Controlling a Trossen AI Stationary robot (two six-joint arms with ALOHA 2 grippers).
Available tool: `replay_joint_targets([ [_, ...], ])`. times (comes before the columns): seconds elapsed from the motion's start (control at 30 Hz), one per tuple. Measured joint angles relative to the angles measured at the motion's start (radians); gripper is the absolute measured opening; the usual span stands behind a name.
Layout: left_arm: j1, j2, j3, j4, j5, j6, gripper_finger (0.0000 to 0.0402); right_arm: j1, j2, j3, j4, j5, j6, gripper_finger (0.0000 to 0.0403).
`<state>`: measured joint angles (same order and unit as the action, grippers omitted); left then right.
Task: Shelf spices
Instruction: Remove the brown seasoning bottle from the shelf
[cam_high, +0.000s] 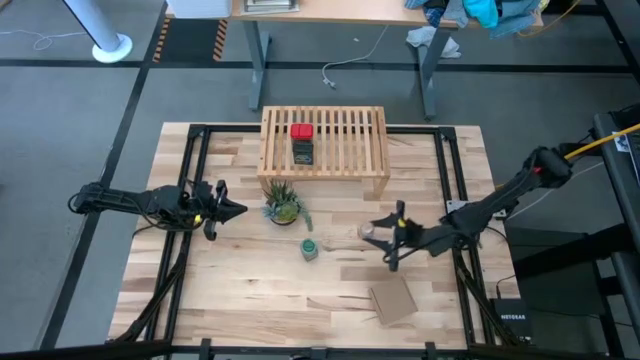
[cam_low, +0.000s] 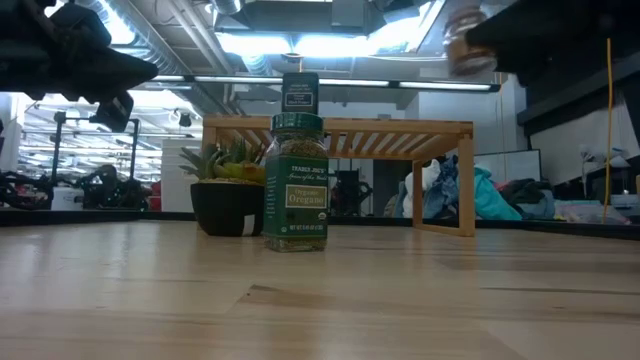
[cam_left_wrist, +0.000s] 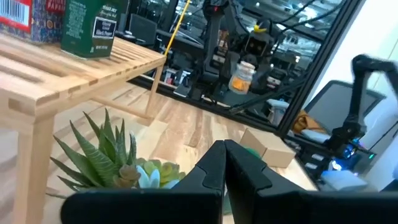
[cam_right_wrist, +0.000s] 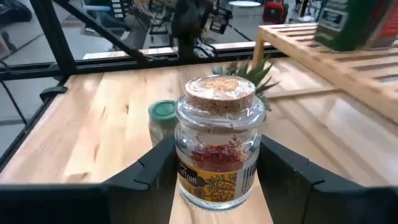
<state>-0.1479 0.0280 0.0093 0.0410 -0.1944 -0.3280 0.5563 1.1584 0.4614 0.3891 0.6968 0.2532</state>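
Cork-topped saffron jar (cam_right_wrist: 216, 146) was clamped in the right gripper (cam_high: 383, 240) above the table (cam_high: 240, 290); left gripper (cam_high: 232, 210) was closed, empty, beside the plant (cam_high: 283, 206).

I'm working in a robotics lab: a wooden table (cam_high: 250, 290) in a black metal frame (cam_high: 195, 160), grey floor with hazard tape (cam_high: 218, 40), exposed ceiling ducts (cam_low: 160, 40), cluttered desks (cam_high: 340, 10) beyond my fingers.
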Motion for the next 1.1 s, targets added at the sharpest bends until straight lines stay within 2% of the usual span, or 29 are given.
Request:
replay_joint_targets([
  [0.33,0.0,0.0,0.0,0.0,0.0,0.047,0.0,-0.001,0.379,0.0,0.451,-0.048,0.012,0.019],
  [0.53,0.0,0.0,0.0,0.0,0.003,0.042,0.0,-0.052,0.562,0.001,0.683,-0.148,0.034,0.019],
  [0.9,0.0,0.0,0.0,-0.001,0.007,0.04,0.0,-0.178,0.799,0.109,0.748,-0.331,0.031,0.019],
  [1.1,0.0,0.0,0.0,-0.001,0.008,0.04,0.0,-0.205,0.865,0.138,0.747,-0.37,0.03,0.019],
])
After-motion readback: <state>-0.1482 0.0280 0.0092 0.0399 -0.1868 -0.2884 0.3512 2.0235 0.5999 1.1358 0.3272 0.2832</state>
